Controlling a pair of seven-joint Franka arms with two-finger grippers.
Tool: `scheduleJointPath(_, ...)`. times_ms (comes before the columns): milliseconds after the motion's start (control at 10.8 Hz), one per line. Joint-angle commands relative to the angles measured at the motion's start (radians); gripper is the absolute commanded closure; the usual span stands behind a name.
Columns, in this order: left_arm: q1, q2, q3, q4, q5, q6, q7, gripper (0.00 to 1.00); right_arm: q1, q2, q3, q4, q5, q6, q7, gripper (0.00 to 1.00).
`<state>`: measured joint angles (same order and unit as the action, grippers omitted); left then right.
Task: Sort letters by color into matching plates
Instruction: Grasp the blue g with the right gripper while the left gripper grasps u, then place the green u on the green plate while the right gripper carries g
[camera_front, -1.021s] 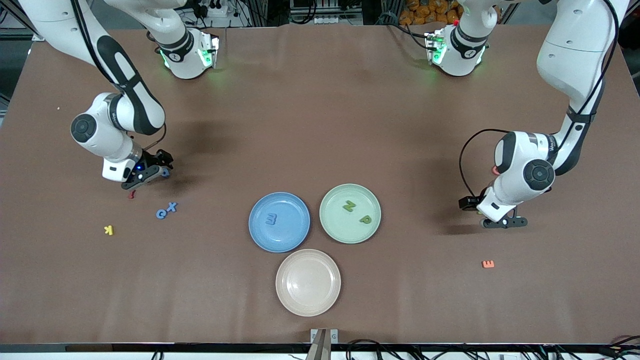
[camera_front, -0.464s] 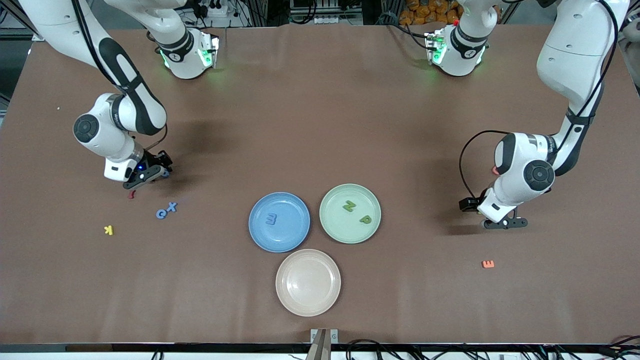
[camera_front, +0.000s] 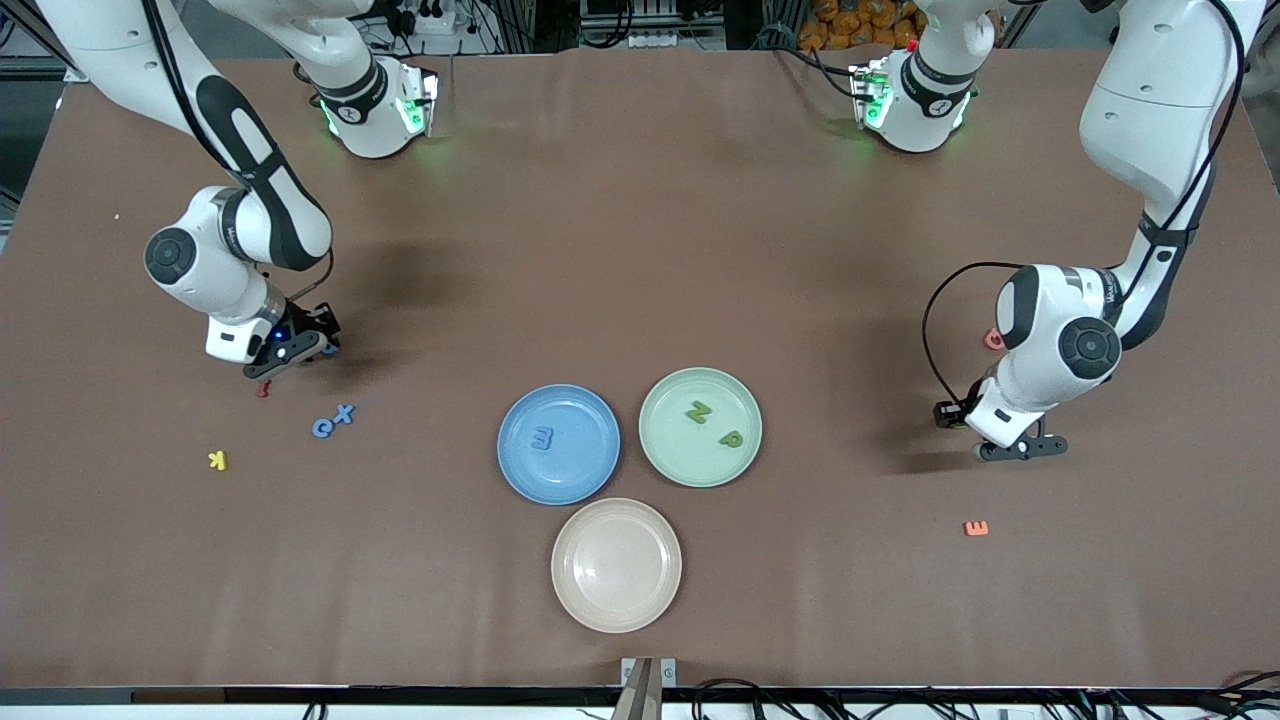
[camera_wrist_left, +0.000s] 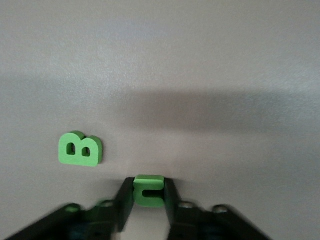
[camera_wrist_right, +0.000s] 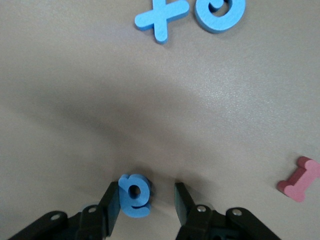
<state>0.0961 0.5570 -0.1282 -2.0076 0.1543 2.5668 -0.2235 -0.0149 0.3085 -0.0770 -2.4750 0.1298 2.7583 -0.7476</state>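
Two pickups are under way at opposite ends of the table: my left gripper has pinched a green letter just beside a green B, so I'd lift straight up, while my right gripper, half closed, has a blue letter against one finger and should finish squeezing before rising. Counted: three plates, blue, green and beige; one blue letter and two green already plated; a blue pair waiting toward the right arm's end.
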Motion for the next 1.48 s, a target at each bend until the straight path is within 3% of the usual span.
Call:
scheduleJointPath(0,0.004,0.009,-0.008,-0.005,-0.018,0.021,-0.025,1.0,-0.019,0.008,0.016,-0.024,0.005,0.021,-0.019,0.58)
scheduleJointPath(186,0.004,-0.003,-0.037,0.001,-0.018,0.021,-0.092,1.0,-0.022,0.009,0.016,-0.024,0.007,0.021,-0.019,0.65)
scheduleJointPath(742,-0.041,-0.022,-0.215,0.104,-0.016,0.013,-0.536,1.0,-0.019,0.014,0.017,-0.002,0.008,0.018,-0.009,0.84)
scheduleJointPath(1021,-0.148,-0.008,-0.214,0.141,-0.01,0.013,-0.706,1.0,-0.016,0.001,0.019,0.046,0.01,-0.024,0.01,0.86)
scheduleJointPath(1392,-0.237,0.007,-0.214,0.197,-0.01,0.013,-0.838,1.0,0.042,-0.006,0.019,0.197,0.011,-0.201,0.178,0.86)
